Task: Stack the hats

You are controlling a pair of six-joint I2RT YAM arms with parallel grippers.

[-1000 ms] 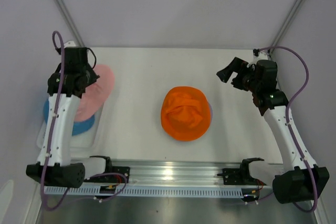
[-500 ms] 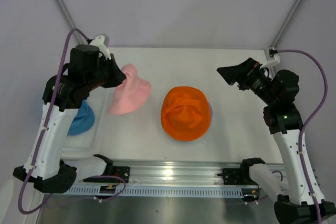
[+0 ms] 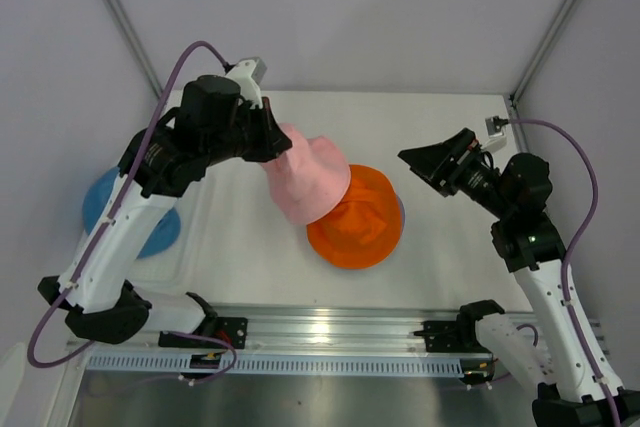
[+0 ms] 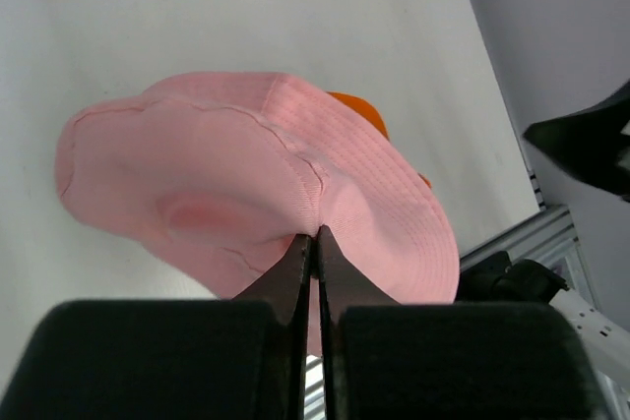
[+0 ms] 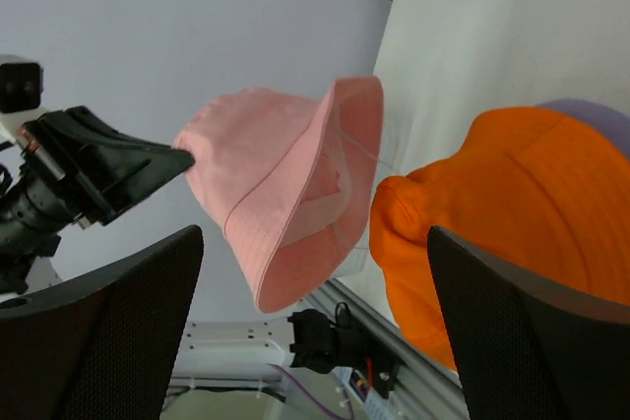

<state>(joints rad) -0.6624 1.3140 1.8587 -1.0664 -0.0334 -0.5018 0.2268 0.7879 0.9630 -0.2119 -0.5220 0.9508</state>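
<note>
My left gripper (image 3: 278, 143) is shut on the crown of the light pink hat (image 3: 308, 183) and holds it in the air over the left edge of the orange hat (image 3: 362, 222). The left wrist view shows the fingers pinching the pink hat (image 4: 256, 174). The orange hat lies on the lavender hat (image 3: 401, 210), of which only a sliver shows. The sky blue hat (image 3: 103, 202) lies at the far left, partly behind the left arm. My right gripper (image 3: 425, 164) is open, empty and raised to the right of the orange hat (image 5: 512, 213); it faces the pink hat (image 5: 285, 184).
A shallow white tray (image 3: 185, 257) lies under the blue hat at the left. A metal rail (image 3: 330, 332) runs along the near edge. Grey walls enclose the white table (image 3: 400, 127) at the back and sides.
My left gripper has lifted the pink hat off the blue hat and carried it right, to over the orange hat's left edge. The right arm has risen and turned towards the centre.
</note>
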